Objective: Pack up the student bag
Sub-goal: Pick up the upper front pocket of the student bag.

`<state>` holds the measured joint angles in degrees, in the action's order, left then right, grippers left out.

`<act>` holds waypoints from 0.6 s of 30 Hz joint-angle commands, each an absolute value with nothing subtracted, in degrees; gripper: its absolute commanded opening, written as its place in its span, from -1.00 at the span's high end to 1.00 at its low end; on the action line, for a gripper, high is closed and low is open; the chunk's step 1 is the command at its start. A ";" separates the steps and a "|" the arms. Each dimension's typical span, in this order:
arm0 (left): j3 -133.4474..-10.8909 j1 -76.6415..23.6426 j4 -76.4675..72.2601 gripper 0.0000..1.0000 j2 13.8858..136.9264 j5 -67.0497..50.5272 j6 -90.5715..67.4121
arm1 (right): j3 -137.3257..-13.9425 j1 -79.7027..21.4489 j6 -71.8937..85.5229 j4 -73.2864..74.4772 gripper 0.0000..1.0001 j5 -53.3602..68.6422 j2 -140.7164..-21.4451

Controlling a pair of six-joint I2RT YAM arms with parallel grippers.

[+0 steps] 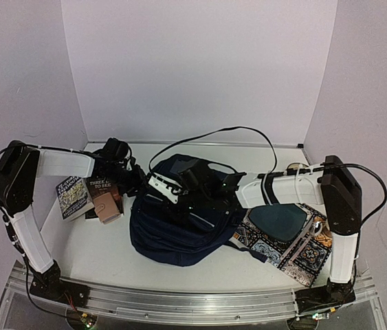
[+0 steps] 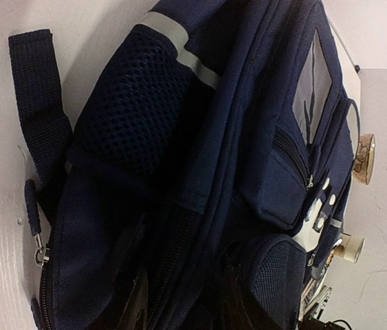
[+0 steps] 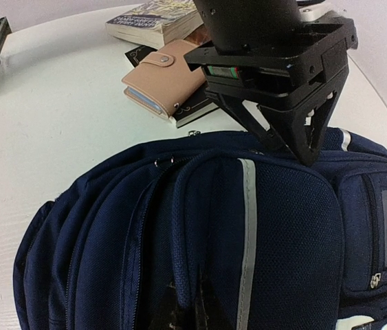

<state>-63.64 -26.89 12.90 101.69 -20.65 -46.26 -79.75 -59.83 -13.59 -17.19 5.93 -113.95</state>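
Observation:
The student bag (image 1: 179,230), dark navy with white stripe trim, lies in the middle of the table. It fills the left wrist view (image 2: 234,137) and the lower part of the right wrist view (image 3: 282,234). My right gripper (image 3: 194,313) is shut, pinching a raised fold of the bag's fabric beside a zipper; from above it sits over the bag's top (image 1: 183,192). My left gripper (image 1: 144,182) is at the bag's left end. Its dark fingers straddle a thick fold of the bag (image 2: 190,306), and shadow hides whether they press on it.
Left of the bag lie two books (image 1: 76,196) and a tan wallet (image 1: 108,206) (image 3: 162,82). A patterned mat (image 1: 296,258) with a dark teal item lies to the right under the right arm. A gold round object (image 2: 365,158) stands at the back right. A black cable arcs over the bag.

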 commanded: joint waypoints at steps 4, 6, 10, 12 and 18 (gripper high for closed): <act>-61.58 -26.63 9.04 0.32 99.94 -24.24 -46.36 | -80.58 -60.22 -14.29 -17.52 1.00 5.20 -114.63; -61.19 -26.70 8.75 0.38 99.95 -24.68 -46.50 | -80.57 -60.24 -14.16 -17.68 1.00 5.12 -114.96; -60.25 -26.90 7.70 0.58 99.56 -25.77 -47.11 | -80.33 -60.22 -13.78 -18.34 1.00 4.28 -115.49; -59.65 -26.90 7.11 0.72 98.73 -25.99 -47.50 | -80.23 -60.25 -13.55 -18.58 1.00 3.81 -115.68; -56.77 -26.90 6.90 1.00 93.31 -22.79 -48.38 | -79.96 -60.25 -12.55 -19.75 1.00 0.06 -115.80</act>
<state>-58.43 -26.59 8.31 99.68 -23.30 -47.04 -79.75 -60.30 -13.40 -18.12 3.98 -115.20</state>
